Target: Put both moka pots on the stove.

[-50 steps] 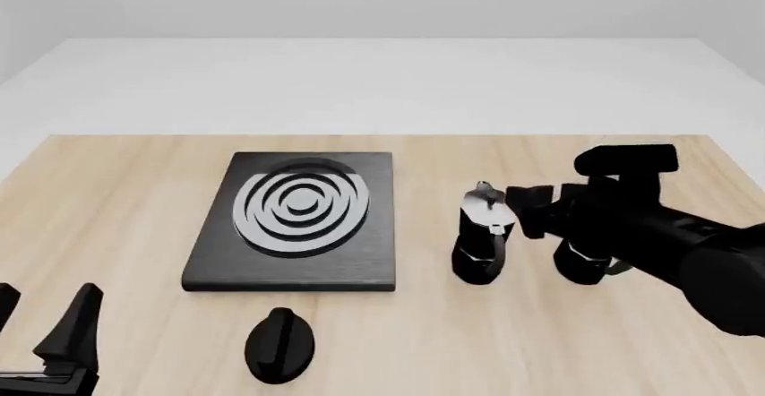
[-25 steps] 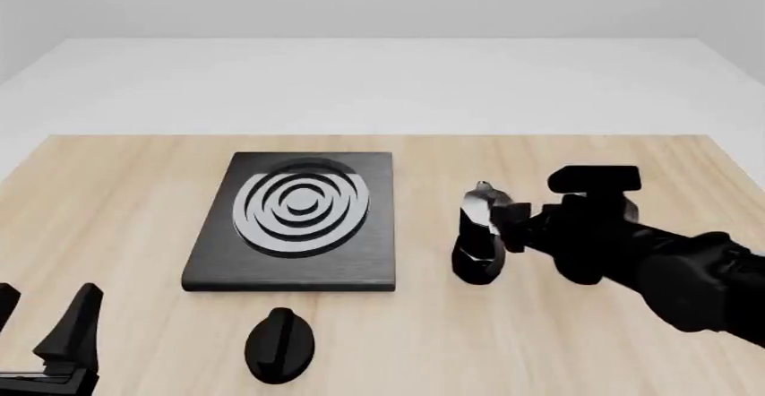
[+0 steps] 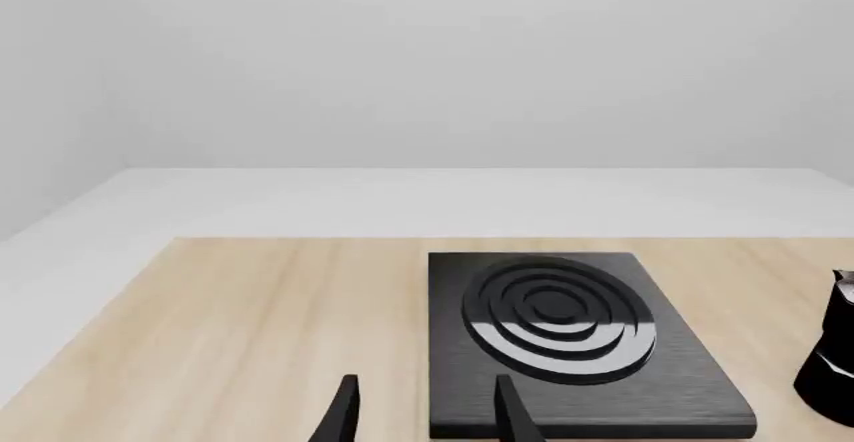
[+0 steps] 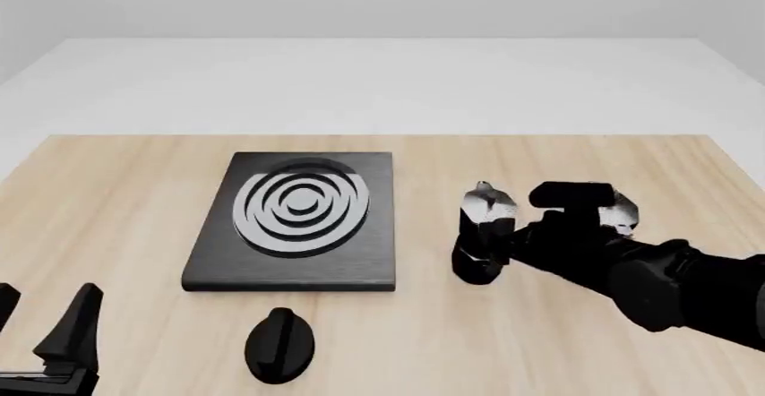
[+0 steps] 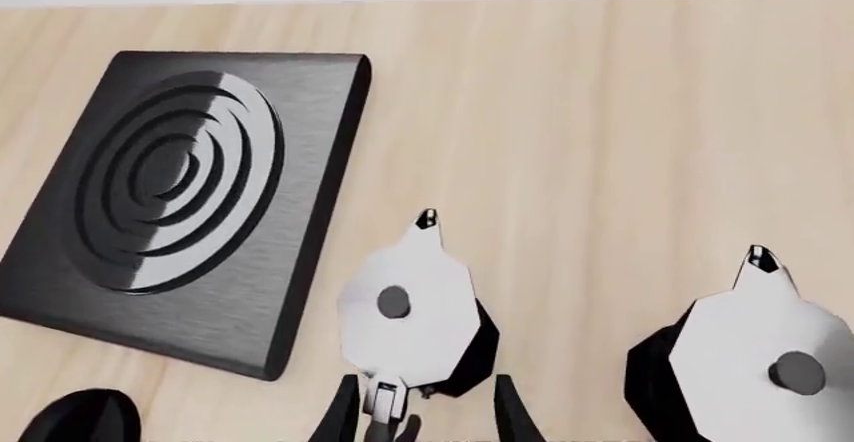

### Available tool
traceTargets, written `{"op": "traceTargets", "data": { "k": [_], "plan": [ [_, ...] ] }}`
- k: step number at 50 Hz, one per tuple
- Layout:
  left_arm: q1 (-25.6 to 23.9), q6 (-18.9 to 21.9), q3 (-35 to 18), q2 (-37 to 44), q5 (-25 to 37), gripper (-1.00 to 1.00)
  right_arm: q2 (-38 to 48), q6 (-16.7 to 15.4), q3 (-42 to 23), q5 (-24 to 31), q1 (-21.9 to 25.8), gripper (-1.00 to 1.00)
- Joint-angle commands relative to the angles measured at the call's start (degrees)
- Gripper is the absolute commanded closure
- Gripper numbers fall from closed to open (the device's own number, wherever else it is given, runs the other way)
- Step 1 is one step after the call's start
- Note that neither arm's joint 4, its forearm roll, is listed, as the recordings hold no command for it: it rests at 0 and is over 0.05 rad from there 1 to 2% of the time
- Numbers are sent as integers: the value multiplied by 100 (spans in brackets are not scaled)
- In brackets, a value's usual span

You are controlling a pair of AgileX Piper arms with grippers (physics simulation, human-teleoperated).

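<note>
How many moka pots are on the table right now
2. One moka pot stands right of the stove, between the right pincer's open fingers. The other moka pot stands further right, largely hidden behind the right arm in the front view.

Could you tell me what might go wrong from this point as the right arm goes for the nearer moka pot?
1. The right gripper straddles only the handle side of the nearer moka pot; a grip there may let the pot swing or tip.
2. The second moka pot stands close beside it, half hidden behind the arm in the front view, so the arm could knock it.
3. The stove has a raised edge; a low carry could catch on it.
</note>
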Motion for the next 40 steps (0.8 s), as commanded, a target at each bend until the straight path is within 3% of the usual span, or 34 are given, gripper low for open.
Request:
{"op": "traceTargets", "data": {
  "k": [1, 24, 25, 38, 40],
  "plan": [
    [2, 2, 0, 1, 0, -100, 195, 104, 91, -155, 101, -100],
    [0, 2, 0, 2, 0, -100, 466, 199, 159, -387, 198, -100],
    [1, 0, 0, -2, 0, -100, 424, 129, 160, -392, 193, 100],
    [0, -1, 0, -2, 0, -100, -54, -321, 172, -508, 437, 100],
    [1, 1, 0, 1, 0, -100, -171, -507, 158, -540, 482, 100]
  ]
}}
